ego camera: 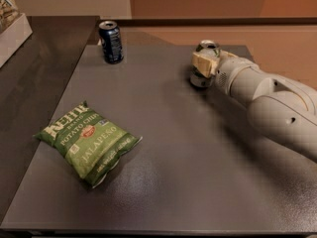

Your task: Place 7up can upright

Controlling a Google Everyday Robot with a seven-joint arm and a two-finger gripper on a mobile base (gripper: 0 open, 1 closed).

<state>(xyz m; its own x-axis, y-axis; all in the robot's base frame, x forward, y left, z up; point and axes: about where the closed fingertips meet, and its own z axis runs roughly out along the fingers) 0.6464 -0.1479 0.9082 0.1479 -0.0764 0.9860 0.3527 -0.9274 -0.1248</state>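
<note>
7up can [207,47] standing between opening jaws, far right

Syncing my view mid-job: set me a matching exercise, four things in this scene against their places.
Things:
1 7up can
2 blue can
3 chips bag
4 gripper

Places:
A front left, lying flat
B back left, upright
C back right, opening round a can
D back right, upright, being released

Pairs: 1-D, 2-B, 3-A, 4-C
</note>
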